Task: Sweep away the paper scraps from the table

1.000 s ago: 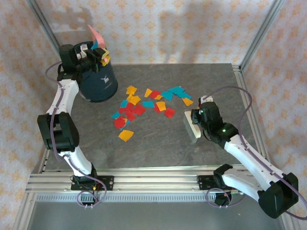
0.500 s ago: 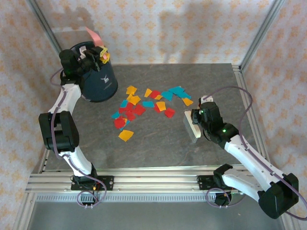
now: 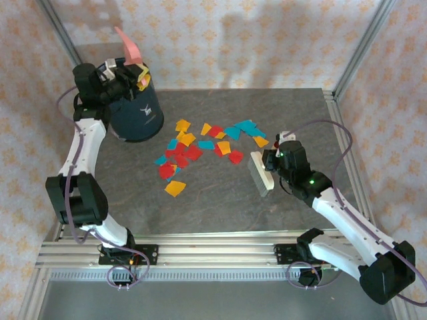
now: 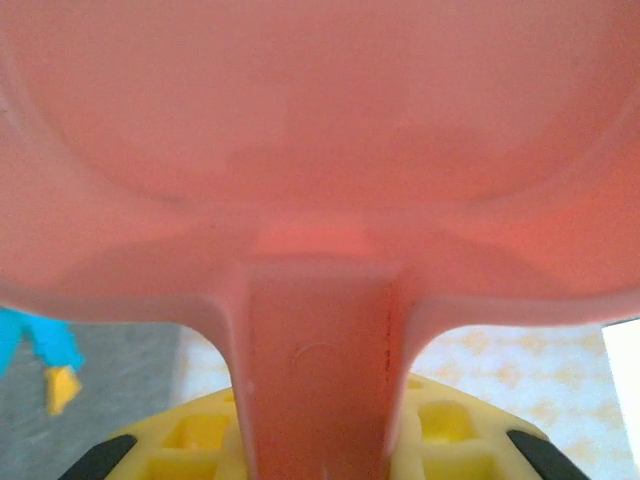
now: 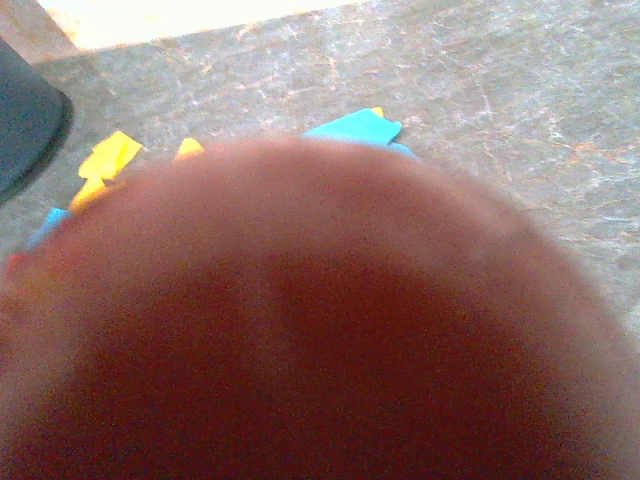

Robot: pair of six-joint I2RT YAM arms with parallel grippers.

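Red, orange-yellow and teal paper scraps [image 3: 200,150] lie scattered mid-table [image 3: 220,207]; a few show in the left wrist view [image 4: 50,350] and the right wrist view [image 5: 355,127]. My left gripper [image 3: 127,72] is shut on the handle [image 4: 320,380] of a pink dustpan [image 3: 127,43], which is tipped up over a dark blue bin [image 3: 137,117]. The pan [image 4: 320,120] looms large between the yellow pads [image 4: 190,445]. My right gripper [image 3: 273,160] is shut on a brush [image 3: 259,175] with pale bristles, just right of the scraps. Its reddish handle [image 5: 320,330] hides the jaws.
The bin's edge [image 5: 25,120] shows at the left of the right wrist view. Silver rails [image 3: 213,253] border the table, with patterned walls behind and at both sides. Bare stone lies in front of the scraps and at the far right.
The left arm has swung back and to the left, lifting the dustpan higher above the bin. The right gripper has nudged the brush slightly left, toward the scraps.
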